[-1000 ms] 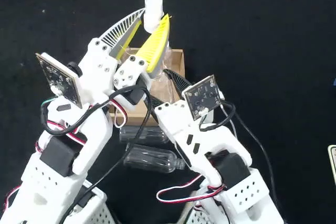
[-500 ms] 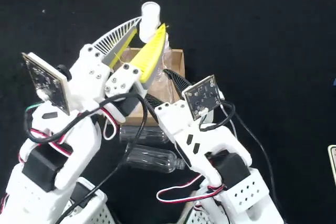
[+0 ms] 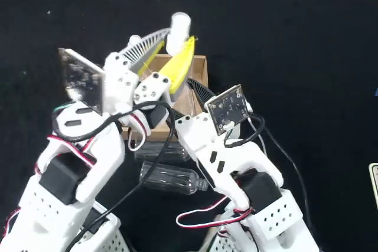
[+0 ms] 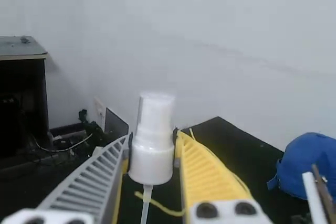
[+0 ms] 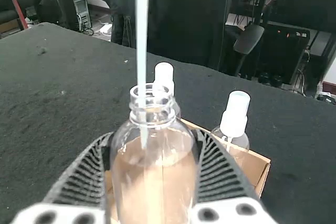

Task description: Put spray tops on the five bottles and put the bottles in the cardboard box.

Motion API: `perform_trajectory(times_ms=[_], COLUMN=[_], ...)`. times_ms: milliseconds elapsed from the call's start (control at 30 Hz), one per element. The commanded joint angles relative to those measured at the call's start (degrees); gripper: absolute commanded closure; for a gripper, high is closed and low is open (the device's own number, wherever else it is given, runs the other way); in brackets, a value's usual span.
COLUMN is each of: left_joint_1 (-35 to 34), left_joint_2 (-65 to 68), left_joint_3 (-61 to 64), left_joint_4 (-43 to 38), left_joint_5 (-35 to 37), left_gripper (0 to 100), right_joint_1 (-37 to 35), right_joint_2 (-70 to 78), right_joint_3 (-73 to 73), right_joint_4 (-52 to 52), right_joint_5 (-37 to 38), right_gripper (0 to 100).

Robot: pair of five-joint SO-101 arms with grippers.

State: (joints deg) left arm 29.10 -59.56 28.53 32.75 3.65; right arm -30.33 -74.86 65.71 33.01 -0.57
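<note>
My left gripper (image 3: 177,32), with one yellow and one white ribbed finger, is shut on a white spray top (image 3: 178,26) held high over the cardboard box (image 3: 200,63). In the left wrist view the spray top (image 4: 152,140) sits upright between the fingers, its thin tube hanging down. My right gripper (image 5: 152,142) is shut on an upright clear bottle (image 5: 152,177) above the box. The tube (image 5: 142,51) runs down into the bottle's open neck. Two capped bottles (image 5: 164,80) (image 5: 233,121) stand in the box (image 5: 258,165).
Two clear bottles without tops lie on the black table in front of the box, one (image 3: 174,180) nearer the arm bases and one (image 3: 155,150) partly under the left arm. Both arms crowd the space over the box.
My left arm has swung to the right, and the spray top has shifted right and slightly lower. My right arm and its bottle have stayed in place.
</note>
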Motion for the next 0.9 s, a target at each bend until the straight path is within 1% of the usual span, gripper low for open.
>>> perform_trajectory(times_ms=[0, 67, 200, 267, 367, 500, 633, 700, 867], left_joint_1=[0.22, 0.13, -0.48, -2.15, -4.09, -9.19, -12.79, -15.87, -26.68], left_joint_2=[-1.32, -2.2, -5.27, -7.3, -8.88, -8.79, -9.05, -9.14, -8.7], left_joint_3=[2.59, 5.58, 9.71, 9.45, 5.41, -0.57, -1.71, -1.71, -0.48], left_joint_4=[0.09, 0.09, 0.18, 2.11, 9.41, 19.43, 23.65, 25.93, 32.35], left_joint_5=[0.18, 0.97, 9.85, 10.81, 9.14, 8.09, 8.18, 8.44, 8.09], left_gripper=[97, 91, 75, 72, 72, 72, 72, 72, 72], right_joint_1=[-0.53, -0.53, -0.53, -0.44, -0.44, -0.44, -0.09, 2.11, 9.76], right_joint_2=[-1.63, -1.63, -1.63, -1.63, -1.63, -1.63, -1.63, -1.63, -1.19], right_joint_3=[-0.48, -0.48, -0.48, -0.4, -0.4, -0.31, -0.4, -0.4, 2.15], right_joint_4=[-2.11, -2.11, -2.11, -2.11, -2.11, -2.11, -2.2, -3.25, -8.0], right_joint_5=[-0.35, -0.35, -0.35, -0.35, -0.35, -0.35, -0.35, -0.88, -12.75], right_gripper=[98.8, 98.8, 98.8, 98.8, 98.8, 98.8, 98.8, 98.8, 98.7])
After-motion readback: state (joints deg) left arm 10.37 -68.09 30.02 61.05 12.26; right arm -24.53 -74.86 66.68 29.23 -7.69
